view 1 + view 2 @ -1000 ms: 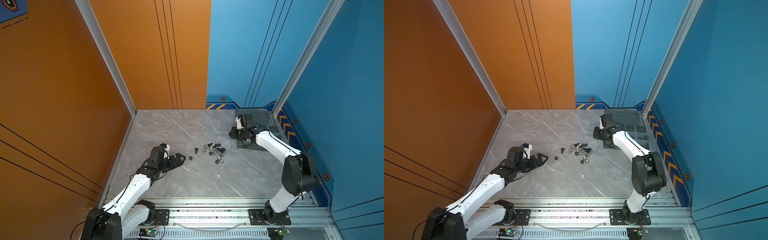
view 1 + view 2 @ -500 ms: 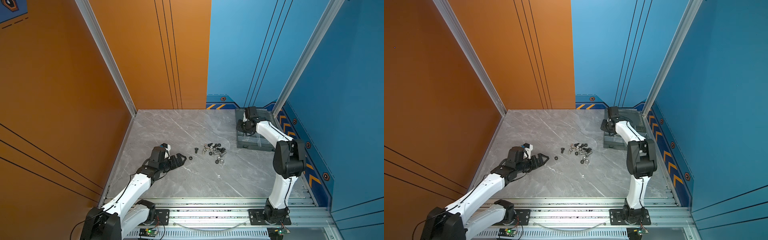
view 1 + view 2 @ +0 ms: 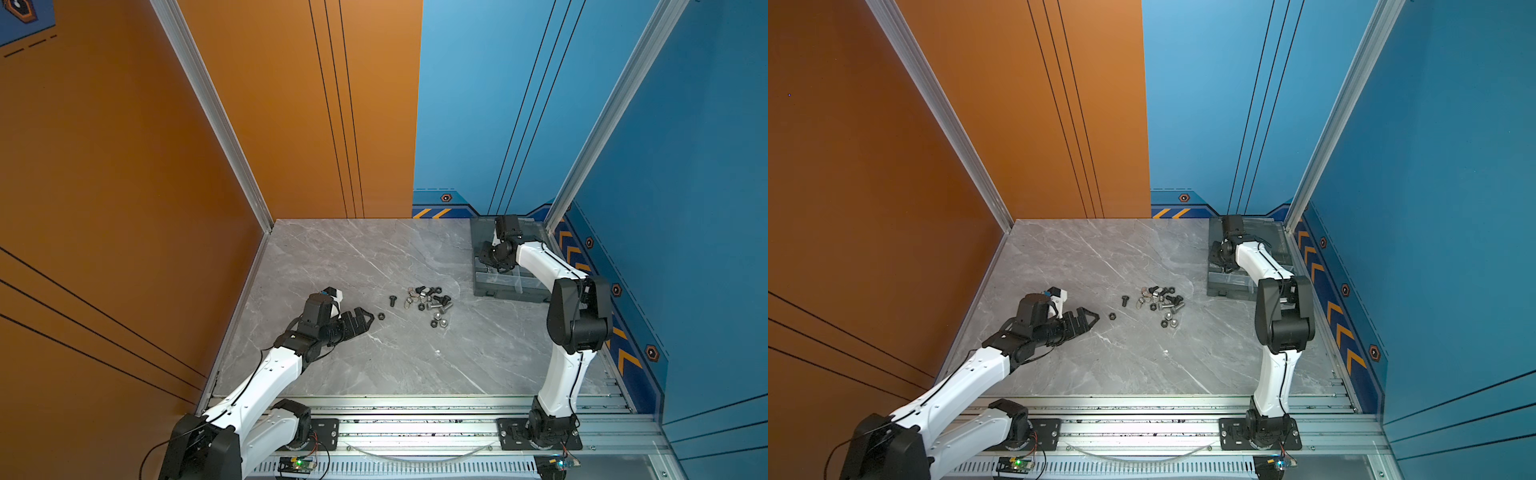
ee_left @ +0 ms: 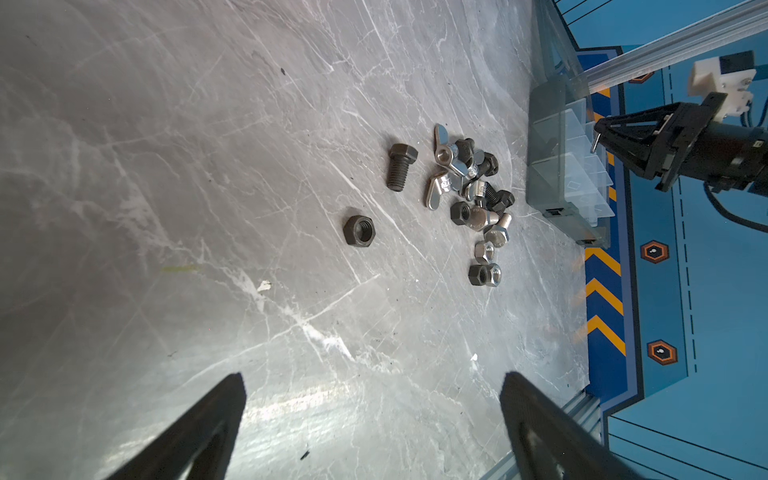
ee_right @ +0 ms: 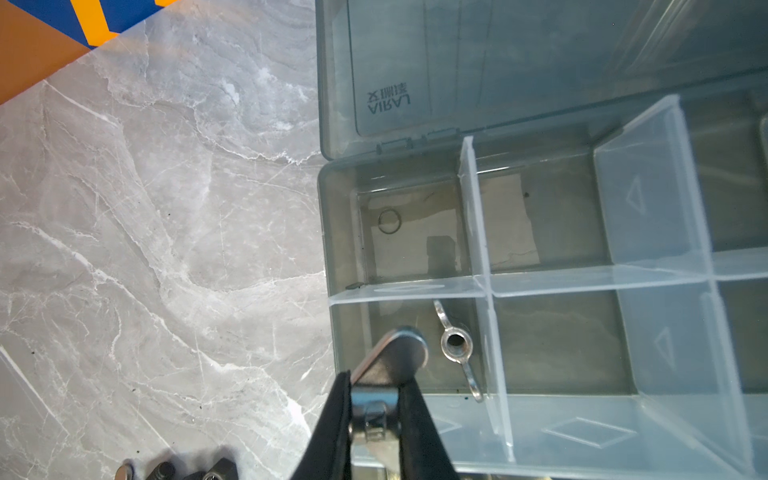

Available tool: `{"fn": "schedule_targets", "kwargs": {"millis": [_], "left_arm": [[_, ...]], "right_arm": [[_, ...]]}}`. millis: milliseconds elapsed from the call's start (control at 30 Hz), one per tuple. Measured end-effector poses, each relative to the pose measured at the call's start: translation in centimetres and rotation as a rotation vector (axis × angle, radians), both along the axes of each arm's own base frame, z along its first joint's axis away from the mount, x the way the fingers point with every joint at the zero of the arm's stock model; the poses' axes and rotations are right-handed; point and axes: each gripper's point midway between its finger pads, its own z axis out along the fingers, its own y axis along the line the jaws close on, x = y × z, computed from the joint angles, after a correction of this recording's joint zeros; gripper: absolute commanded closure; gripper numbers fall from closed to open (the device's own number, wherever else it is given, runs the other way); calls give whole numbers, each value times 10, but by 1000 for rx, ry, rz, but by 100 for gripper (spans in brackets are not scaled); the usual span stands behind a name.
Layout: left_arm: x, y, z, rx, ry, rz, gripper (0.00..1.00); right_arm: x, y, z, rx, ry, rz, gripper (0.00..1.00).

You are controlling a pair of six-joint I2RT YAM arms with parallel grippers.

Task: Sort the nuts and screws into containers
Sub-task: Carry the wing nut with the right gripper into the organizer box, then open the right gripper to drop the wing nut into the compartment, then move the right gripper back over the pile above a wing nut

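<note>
Right claw: narrow, clamped on shiny silver wing nut, above a corner compartment.
Left claw: wide, empty, over grey marble worktop.
Smoky-grey translucent plastic organiser box: lid open; second silver wing nut inside that compartment.
Black and silver screws and nuts: loose on worktop.

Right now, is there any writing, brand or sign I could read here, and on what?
"AIRAJ" or similar, seen mirrored, on the organiser box lid.
The small characters beside it: too blurred to read.
On the hexagon wall badges: symbols only, no words.
</note>
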Motion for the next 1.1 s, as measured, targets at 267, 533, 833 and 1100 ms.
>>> {"fn": "schedule_targets", "kwargs": {"millis": [267,533,833,1100], "left_arm": [[0,0,0,2,-1,2,2],[0,0,0,2,-1,2,2],[0,-1,0,3,-2,-1,2],[0,-1,1,3,-7,1,2]], "right_arm": [[-3,-1,-30,-22,69,15,95],[-4,-4,-33,-48,81,22,71],[-7,-5,-33,-58,93,34,55],[-22,9,11,12,17,74,53]]}}
